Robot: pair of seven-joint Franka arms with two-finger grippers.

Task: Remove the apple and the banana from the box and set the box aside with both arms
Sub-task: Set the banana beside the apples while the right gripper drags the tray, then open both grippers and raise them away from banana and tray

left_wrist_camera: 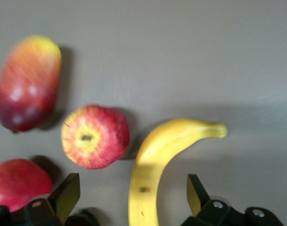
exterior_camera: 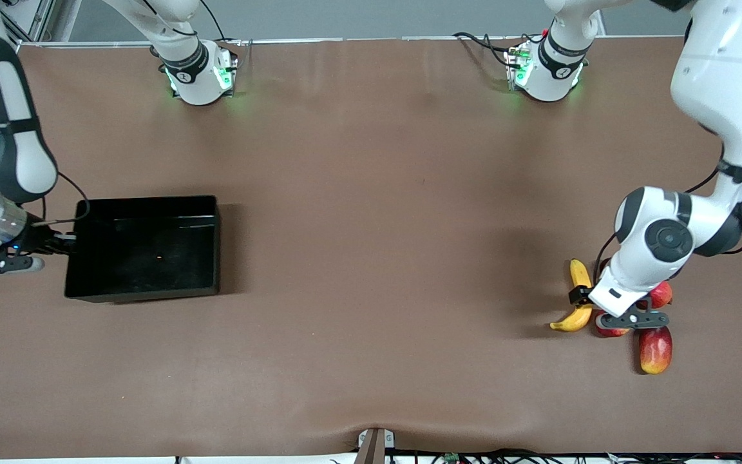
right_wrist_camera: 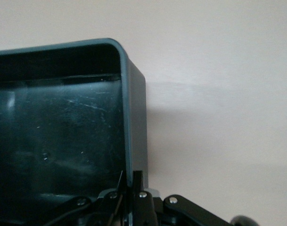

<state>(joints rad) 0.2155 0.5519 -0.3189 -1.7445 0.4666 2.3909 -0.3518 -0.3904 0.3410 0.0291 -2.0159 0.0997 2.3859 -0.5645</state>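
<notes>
The black box (exterior_camera: pixel 149 202) sits toward the right arm's end of the table. My right gripper (exterior_camera: pixel 62 244) is shut on its end wall, and the right wrist view shows the fingers (right_wrist_camera: pixel 140 181) pinching that wall (right_wrist_camera: pixel 135 117). The yellow banana (exterior_camera: pixel 575 318) and the red apple (exterior_camera: pixel 609 331) lie toward the left arm's end. My left gripper (exterior_camera: pixel 587 303) hangs low over them. In the left wrist view it (left_wrist_camera: pixel 131 195) is open, with the banana (left_wrist_camera: pixel 155 165) between its fingers (left_wrist_camera: pixel 65 195) and the apple (left_wrist_camera: pixel 95 136) just beside the banana.
A red-yellow mango (exterior_camera: pixel 656 349) (left_wrist_camera: pixel 28 82) lies nearer the front camera than the apple. Another red fruit (exterior_camera: pixel 661 294) (left_wrist_camera: pixel 16 183) lies partly under the left arm. The box holds nothing.
</notes>
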